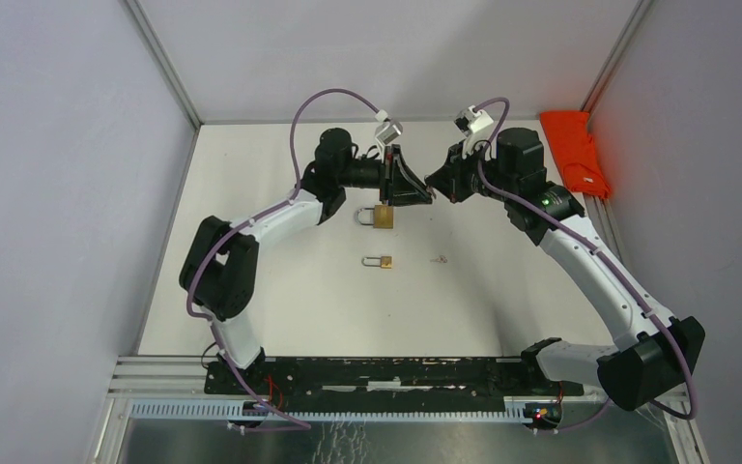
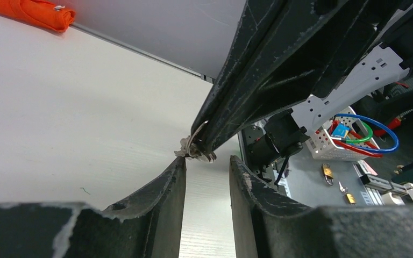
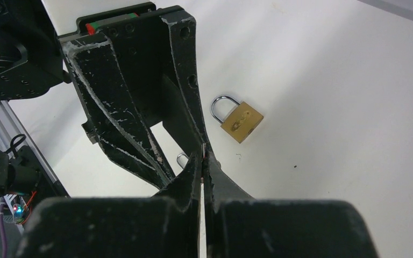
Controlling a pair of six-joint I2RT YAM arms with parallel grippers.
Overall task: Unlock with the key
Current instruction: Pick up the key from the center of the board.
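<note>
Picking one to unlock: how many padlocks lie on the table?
2: larger padlock centred on the table; smaller padlock just nearer its near edge. Others might be hidden.

An orange cloth [image 1: 574, 153] lies crumpled along the far right edge of the white table [image 1: 280, 290]. Grey walls [image 1: 48, 193] enclose the table on three sides. Beyond the table's edge, a white basket [image 2: 337, 144] holds coloured loops [image 2: 379, 134].

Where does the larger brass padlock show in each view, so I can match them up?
Top external: larger brass padlock mid-table, just below the left gripper in the picture.
Left wrist: not in it.
Right wrist: right of centre, beside the left gripper.
Shared landmark: the left gripper, in all three views.
</note>
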